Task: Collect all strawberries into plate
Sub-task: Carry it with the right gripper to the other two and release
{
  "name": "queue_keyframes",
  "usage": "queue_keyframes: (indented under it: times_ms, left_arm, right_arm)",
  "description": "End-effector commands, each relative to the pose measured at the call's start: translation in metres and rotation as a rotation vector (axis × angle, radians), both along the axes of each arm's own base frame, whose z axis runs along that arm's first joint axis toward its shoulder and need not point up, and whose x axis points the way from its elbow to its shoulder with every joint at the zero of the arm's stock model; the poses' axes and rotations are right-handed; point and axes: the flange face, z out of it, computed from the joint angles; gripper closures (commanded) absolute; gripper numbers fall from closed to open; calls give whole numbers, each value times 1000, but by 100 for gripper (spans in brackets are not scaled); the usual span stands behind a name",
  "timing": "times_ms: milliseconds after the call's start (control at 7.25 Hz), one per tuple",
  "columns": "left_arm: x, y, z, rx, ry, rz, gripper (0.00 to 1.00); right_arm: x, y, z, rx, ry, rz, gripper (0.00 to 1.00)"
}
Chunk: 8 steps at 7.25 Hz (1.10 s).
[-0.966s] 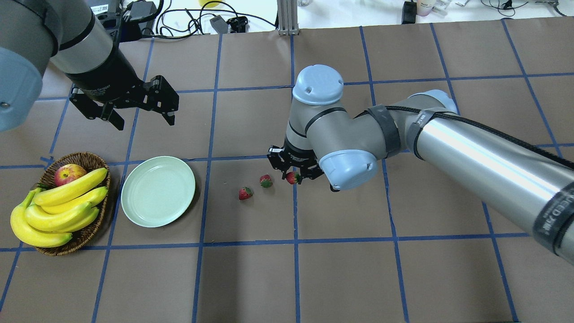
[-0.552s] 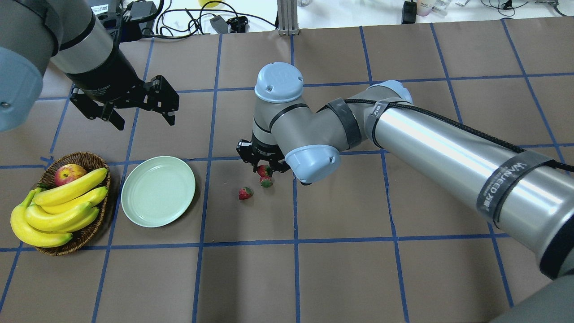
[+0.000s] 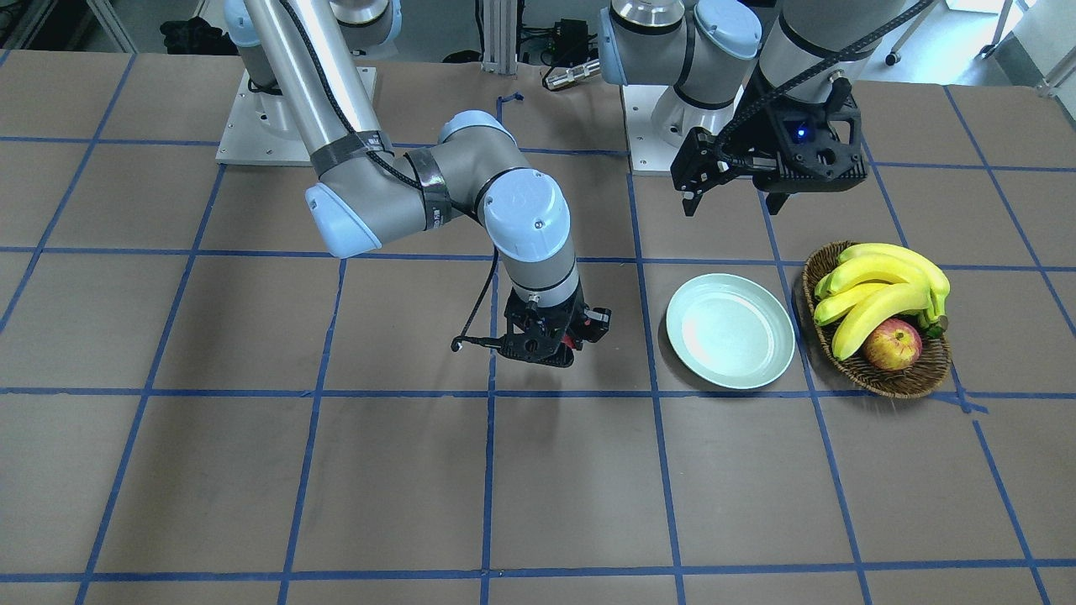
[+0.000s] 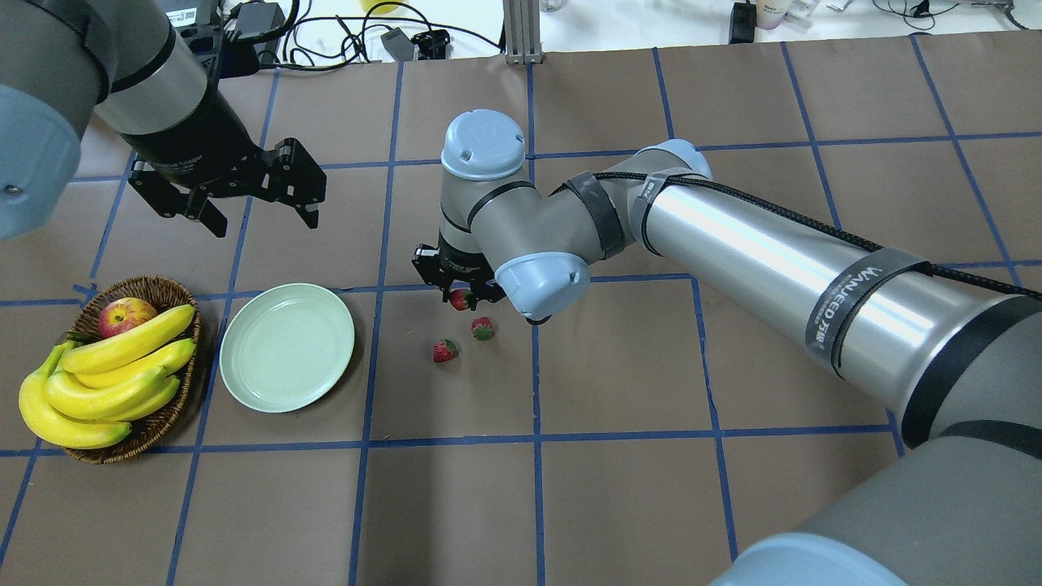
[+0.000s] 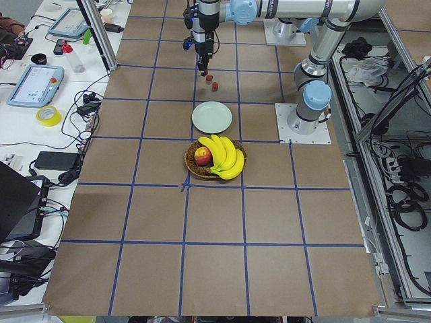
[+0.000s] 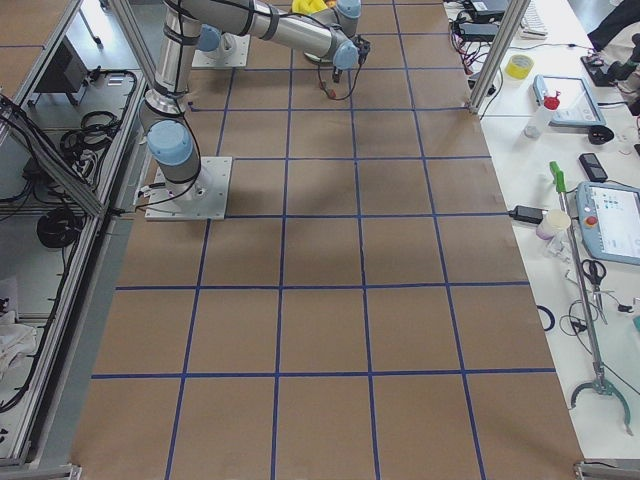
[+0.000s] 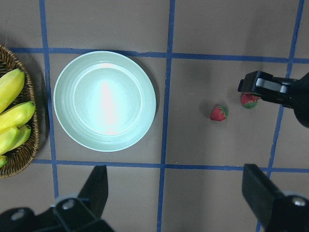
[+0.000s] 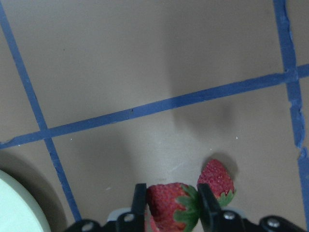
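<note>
My right gripper (image 4: 461, 303) is shut on one strawberry (image 4: 462, 299), held just above the table; the right wrist view shows that strawberry (image 8: 170, 205) pinched between the two fingers. Two more strawberries (image 4: 483, 328) (image 4: 444, 351) lie on the brown table close by, right of the plate. The pale green plate (image 4: 286, 346) stands bare to the left of my right gripper, its rim (image 8: 12, 208) at the wrist view's corner. My left gripper (image 4: 262, 221) hangs open and holds nothing, above and behind the plate (image 7: 105, 100).
A wicker basket (image 4: 159, 286) with bananas (image 4: 114, 366) and an apple (image 4: 126, 316) stands left of the plate, almost touching it. Blue tape lines cross the brown table. Cables and boxes lie beyond the far edge.
My right gripper has carried its strawberry leftward, toward the plate. The left arm has stayed where it was.
</note>
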Motion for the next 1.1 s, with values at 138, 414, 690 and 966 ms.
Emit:
queue_keyframes:
  times_ms: [138,414,690,966]
  left_arm:
    - [0,0,1,-1,0,0,0]
    - [0,0,-1,2,0,0,0]
    - [0,0,-1,2,0,0,0]
    - [1,-1,-1,3,-1,1,0]
  right_arm:
    - [2,3,-26,53,-8,2,62]
    - [3,4,-25,56,-10,5,40]
    - [3,5,-23,57,-10,7,9]
    - [1,6,-6,34,-10,11,6]
